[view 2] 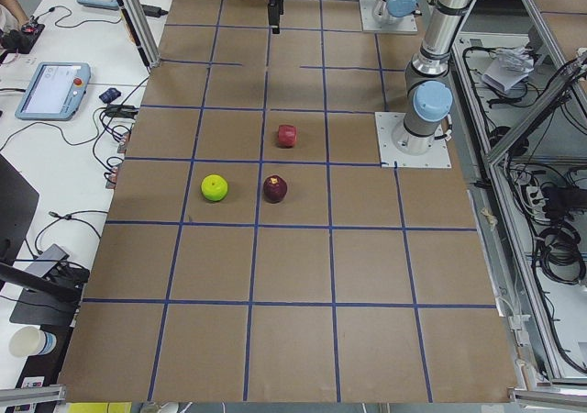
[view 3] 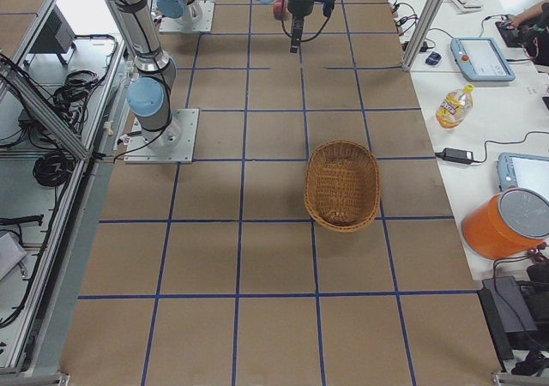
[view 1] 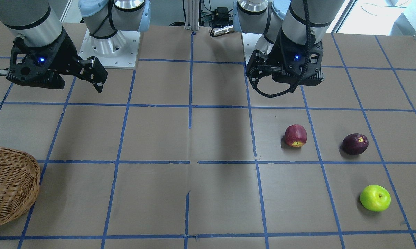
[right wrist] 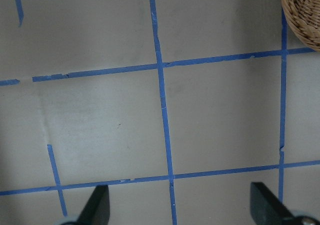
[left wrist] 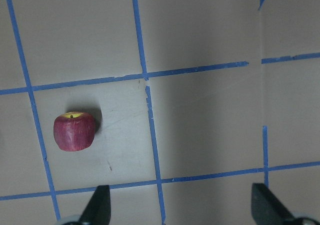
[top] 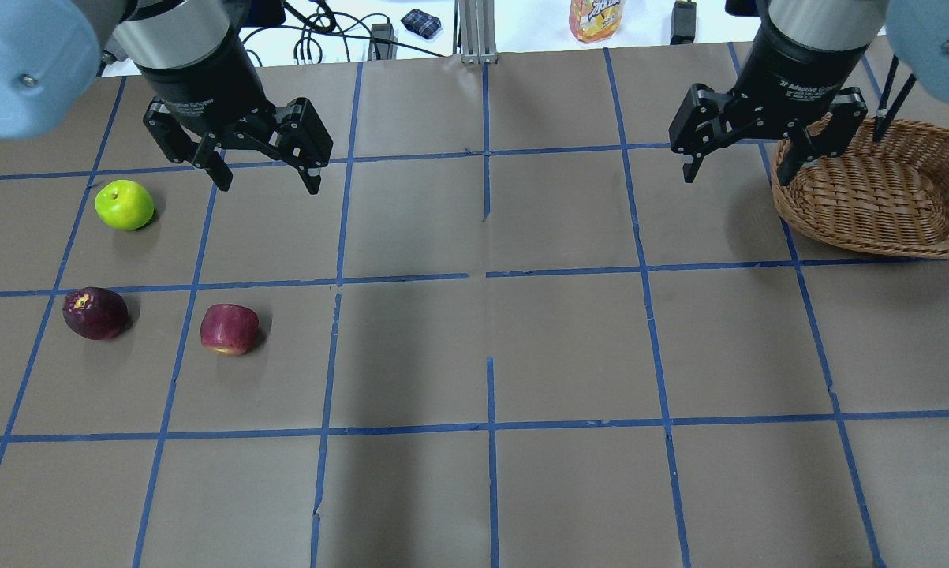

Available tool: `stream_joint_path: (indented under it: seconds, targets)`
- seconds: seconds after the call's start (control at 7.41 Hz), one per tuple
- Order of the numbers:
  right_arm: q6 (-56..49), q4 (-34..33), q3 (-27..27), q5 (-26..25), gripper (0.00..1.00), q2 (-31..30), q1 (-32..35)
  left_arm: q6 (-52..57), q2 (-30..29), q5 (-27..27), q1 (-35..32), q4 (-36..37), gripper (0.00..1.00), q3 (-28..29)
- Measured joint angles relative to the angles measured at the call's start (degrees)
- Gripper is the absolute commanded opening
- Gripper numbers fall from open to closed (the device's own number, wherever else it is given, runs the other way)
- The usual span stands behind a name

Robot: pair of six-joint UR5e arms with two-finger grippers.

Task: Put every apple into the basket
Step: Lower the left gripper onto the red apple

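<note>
Three apples lie on the table on my left side: a red apple (top: 229, 329) with a yellow patch, also in the left wrist view (left wrist: 74, 131); a dark maroon apple (top: 95, 313); a green apple (top: 125, 204). The wicker basket (top: 876, 193) stands empty at the far right, and its rim shows in the right wrist view (right wrist: 302, 15). My left gripper (top: 265, 177) hangs open and empty above the table, to the right of the green apple. My right gripper (top: 738, 167) hangs open and empty just left of the basket.
Blue tape lines grid the brown table (top: 490, 331). A bottle (top: 592, 17), cables and small devices lie beyond the far edge. The arm bases (view 1: 109, 45) stand at the robot's side of the table.
</note>
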Motion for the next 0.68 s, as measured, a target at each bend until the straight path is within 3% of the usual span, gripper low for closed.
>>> stream_joint_path:
  seconds: [0.68]
  targets:
    - [0.16,0.00,0.00,0.02,1.00,-0.03,0.00,1.42,0.00,0.09,0.86,0.07,1.00,-1.59]
